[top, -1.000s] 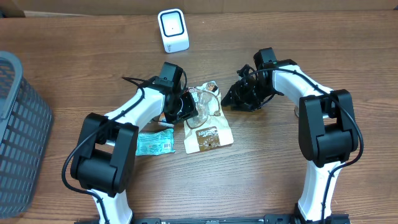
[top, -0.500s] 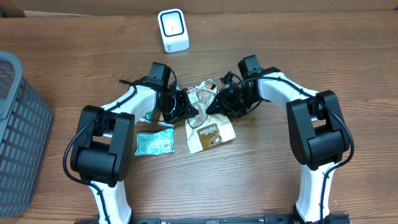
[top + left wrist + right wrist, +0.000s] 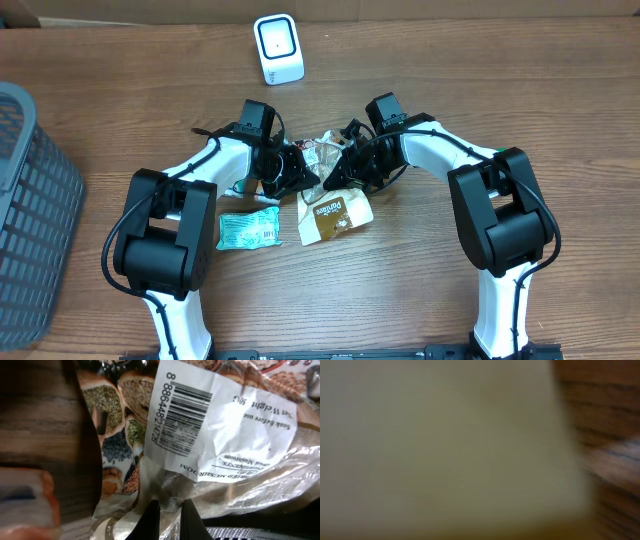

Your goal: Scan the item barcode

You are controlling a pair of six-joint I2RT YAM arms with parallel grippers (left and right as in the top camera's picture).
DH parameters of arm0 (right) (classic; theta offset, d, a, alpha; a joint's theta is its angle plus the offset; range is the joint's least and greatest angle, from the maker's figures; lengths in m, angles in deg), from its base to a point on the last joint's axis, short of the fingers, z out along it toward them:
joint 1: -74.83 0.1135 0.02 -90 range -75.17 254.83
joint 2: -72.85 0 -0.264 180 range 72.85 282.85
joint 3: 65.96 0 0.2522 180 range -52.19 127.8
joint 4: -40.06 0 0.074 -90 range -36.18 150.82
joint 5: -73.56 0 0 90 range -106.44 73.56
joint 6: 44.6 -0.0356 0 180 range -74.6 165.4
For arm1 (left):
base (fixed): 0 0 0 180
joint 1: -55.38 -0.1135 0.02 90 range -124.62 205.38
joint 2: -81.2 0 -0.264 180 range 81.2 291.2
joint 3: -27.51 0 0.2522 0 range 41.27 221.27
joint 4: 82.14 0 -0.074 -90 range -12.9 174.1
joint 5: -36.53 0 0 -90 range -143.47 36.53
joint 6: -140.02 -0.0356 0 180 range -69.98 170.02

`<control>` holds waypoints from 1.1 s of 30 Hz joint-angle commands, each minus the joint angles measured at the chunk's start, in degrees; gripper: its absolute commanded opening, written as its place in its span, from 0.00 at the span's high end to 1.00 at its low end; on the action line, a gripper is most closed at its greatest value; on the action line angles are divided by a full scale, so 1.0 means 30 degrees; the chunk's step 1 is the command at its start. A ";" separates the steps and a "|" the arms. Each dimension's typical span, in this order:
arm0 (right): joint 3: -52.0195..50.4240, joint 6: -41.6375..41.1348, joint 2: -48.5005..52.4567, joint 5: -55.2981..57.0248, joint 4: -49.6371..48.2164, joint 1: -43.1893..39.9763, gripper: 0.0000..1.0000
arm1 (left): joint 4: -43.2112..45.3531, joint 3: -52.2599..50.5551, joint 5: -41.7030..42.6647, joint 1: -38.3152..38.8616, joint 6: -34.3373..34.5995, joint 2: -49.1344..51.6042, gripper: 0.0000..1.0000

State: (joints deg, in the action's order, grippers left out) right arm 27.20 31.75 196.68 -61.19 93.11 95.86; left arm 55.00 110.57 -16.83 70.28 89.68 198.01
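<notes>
Left tool [image 3: 167, 516] pinches the snack pouch [image 3: 336, 214], barcode label [image 3: 182, 420] just ahead; narrow-closed right tool [image 3: 341, 172] opposite, likely steadying it.

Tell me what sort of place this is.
Likely a mock shop checkout set up on a lab bench: a white barcode scanner stands on the wooden table, a grey basket sits at one side, and a food packet bears a printed barcode label.

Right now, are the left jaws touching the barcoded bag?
Touching. The left wrist view shows the left gripper with its jaws closed on the clear lower edge of the barcoded bag, the film pinched between them.
</notes>
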 commanded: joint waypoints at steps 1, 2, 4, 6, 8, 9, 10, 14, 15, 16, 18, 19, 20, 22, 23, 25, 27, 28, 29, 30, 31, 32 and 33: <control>-0.0146 -0.0095 0.0131 -0.0124 -0.0080 0.0066 0.96 | -0.0080 -0.0197 -0.1690 0.0146 -0.1049 0.0962 0.96; -0.0146 -0.0095 0.0131 -0.0124 -0.0080 0.0051 0.96 | -0.0102 -0.0022 -0.1741 0.0146 -0.1501 0.0758 0.96; -0.0146 -0.0087 0.0131 -0.0124 -0.0087 0.0044 0.96 | -0.0335 0.0415 -0.2025 0.0146 -0.2273 0.0255 0.96; -0.0138 -0.0080 0.0124 -0.0124 -0.0117 -0.0007 0.96 | -0.1020 0.1078 -0.2696 0.0146 -0.3133 -0.0401 0.96; -0.0138 -0.0080 0.0124 -0.0124 -0.0153 -0.0102 0.96 | -0.2200 0.1996 -0.3767 0.0146 -0.3759 -0.1173 0.96; -0.0138 -0.0080 0.0124 -0.0124 -0.0160 -0.0175 0.96 | -0.2863 0.2521 -0.4335 0.0146 -0.4014 -0.1545 0.96; -0.0138 -0.0087 0.0124 -0.0131 -0.0153 -0.0248 0.96 | -0.3665 0.3191 -0.4976 0.0146 -0.4386 -0.1974 0.96; -0.0138 -0.0066 0.0124 -0.0197 -0.0153 -0.0401 0.96 | -0.6812 0.6295 -0.6652 0.0124 -0.6142 -0.3417 0.96; -0.0138 -0.0007 0.0124 -0.0219 -0.0160 -0.0415 0.96 | -0.7774 0.7359 -0.7009 0.0044 -0.6659 -0.3781 0.96; -0.0117 0.0073 0.0124 -0.0364 -0.0153 -0.0415 0.96 | -0.8371 0.8043 -0.7264 -0.0022 -0.6972 -0.4007 0.95; -0.0022 0.0750 0.0124 -0.1137 -0.0080 -0.0430 0.96 | -1.0040 0.9952 -0.8102 -0.0393 -0.7847 -0.4539 0.88; 0.0066 0.1260 0.0102 -0.1566 0.0058 -0.0474 0.96 | -1.0805 1.0768 -0.8517 -0.0634 -0.8189 -0.4736 0.87; 0.0175 0.1719 0.0087 -0.2025 0.0233 -0.0532 0.96 | -1.1672 1.1693 -0.9078 -0.0991 -0.8524 -0.4940 0.85; 0.0466 0.2404 0.0044 -0.2637 0.0707 -0.0721 0.96 | -1.3260 1.3325 -0.9908 -0.1836 -0.8852 -0.5297 0.83; 0.0627 0.2681 -0.0029 -0.2776 0.0962 -0.0845 0.96 | -1.4010 1.4112 -1.0054 -0.2368 -0.9173 -0.5457 0.81; 0.0860 0.3118 -0.0233 -0.2798 0.1362 -0.1064 0.96 | -1.5300 1.5395 -1.0091 -0.3446 -1.0061 -0.5646 0.71; 0.1005 0.3687 -0.0597 -0.2841 0.1668 -0.1231 0.96 | -1.6378 1.6393 -1.0477 -0.4626 -1.1387 -0.5697 0.52; 0.1064 0.3985 -0.0838 -0.2841 0.1792 -0.1275 0.96 | -1.6772 1.6670 -1.0885 -0.5231 -1.1985 -0.5697 0.44; 0.1086 0.4284 -0.1086 -0.2849 0.1880 -0.1290 0.96 | -1.6968 1.6735 -1.1242 -0.5727 -1.2378 -0.5697 0.41; 0.1086 0.4838 -0.1457 -0.2849 0.1974 -0.1290 0.96 | -1.7165 1.6735 -1.1548 -0.6237 -1.2648 -0.5697 0.39; 0.1086 0.5282 -0.1800 -0.2841 0.2040 -0.1290 0.96 | -1.7369 1.6706 -1.1825 -0.6798 -1.2801 -0.5690 0.38; 0.1093 0.5705 -0.2164 -0.2834 0.2091 -0.1290 0.96 | -1.7435 1.6648 -1.1912 -0.7380 -1.2801 -0.5690 0.32; 0.1100 0.6047 -0.2630 -0.2827 0.2098 -0.1290 0.96 | -1.7442 1.6626 -1.1897 -0.7861 -1.2801 -0.5690 0.00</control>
State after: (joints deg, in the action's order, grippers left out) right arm 28.69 44.21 194.85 -67.64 99.51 91.97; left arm 2.94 159.90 -49.37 49.82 55.15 180.99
